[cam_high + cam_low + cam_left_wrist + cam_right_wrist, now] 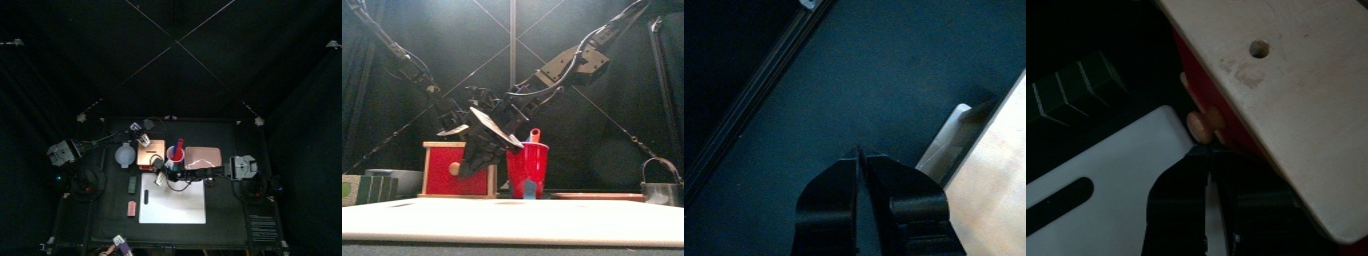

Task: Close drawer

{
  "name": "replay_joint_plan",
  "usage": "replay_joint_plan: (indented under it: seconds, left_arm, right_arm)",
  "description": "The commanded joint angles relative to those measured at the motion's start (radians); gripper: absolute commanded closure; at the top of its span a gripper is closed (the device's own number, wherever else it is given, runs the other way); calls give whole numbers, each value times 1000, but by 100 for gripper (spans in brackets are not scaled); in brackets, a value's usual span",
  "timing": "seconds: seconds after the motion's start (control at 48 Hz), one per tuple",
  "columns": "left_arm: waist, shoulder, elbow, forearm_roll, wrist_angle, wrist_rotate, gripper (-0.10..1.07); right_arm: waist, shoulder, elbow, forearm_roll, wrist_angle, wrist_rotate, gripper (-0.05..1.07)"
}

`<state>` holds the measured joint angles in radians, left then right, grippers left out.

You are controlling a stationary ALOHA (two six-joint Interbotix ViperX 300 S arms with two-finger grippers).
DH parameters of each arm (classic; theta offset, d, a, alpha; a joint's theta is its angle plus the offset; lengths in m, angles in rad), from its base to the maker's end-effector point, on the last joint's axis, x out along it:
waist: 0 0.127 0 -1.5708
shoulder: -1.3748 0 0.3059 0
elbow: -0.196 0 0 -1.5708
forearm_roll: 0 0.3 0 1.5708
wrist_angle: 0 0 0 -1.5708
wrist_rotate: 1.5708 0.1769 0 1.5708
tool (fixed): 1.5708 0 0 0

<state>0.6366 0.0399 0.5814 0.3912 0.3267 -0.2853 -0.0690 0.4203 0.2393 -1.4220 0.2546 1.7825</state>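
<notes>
The orange-tan wooden box [151, 150] stands left of the table's middle and shows a red face [458, 172] in the front view. In the right wrist view its pale top with a small hole [1280, 100] fills one side. Under it are the drawer's red-brown front [1189, 72] and its round pinkish knob [1200, 122]. My right gripper [1208, 150] is slightly open, tips right at the knob. How far the drawer stands out is hidden. My left gripper [861, 158] is shut over bare dark table, with a pale wooden edge [998, 160] to one side.
A red cup [529, 170] stands just right of the box. A pinkish pad [203, 157] lies further right and a white sheet [174, 208] towards the front. Green items [369, 188] sit at the far left, a grey metal vessel [659, 187] at the far right.
</notes>
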Motion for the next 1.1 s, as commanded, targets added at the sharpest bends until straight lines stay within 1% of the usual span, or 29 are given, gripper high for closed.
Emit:
replay_joint_plan:
  seconds: [0.0, 0.271, 0.417, 0.771, 0.938, 1.083]
  left_arm:
    - [-2, -8, 15, -5, 6, 2, 47]
    - [3, -31, 44, -12, 8, 0, 47]
    - [-2, -46, 38, -11, 0, 3, 47]
    - [-3, -35, 9, -8, -20, 2, 47]
    - [-5, -57, 8, -9, -21, 0, 47]
    - [-5, -81, 11, -9, -21, -3, 47]
  right_arm:
    - [-26, -28, -32, -5, 2, 2, 60]
    - [-20, -18, -38, 0, 3, 2, 60]
    - [-6, -21, -49, -3, 2, 2, 60]
    - [14, -20, -67, -3, 2, 0, 60]
    - [34, -41, -38, 2, 5, 0, 60]
    - [40, -84, 17, 14, 8, 0, 60]
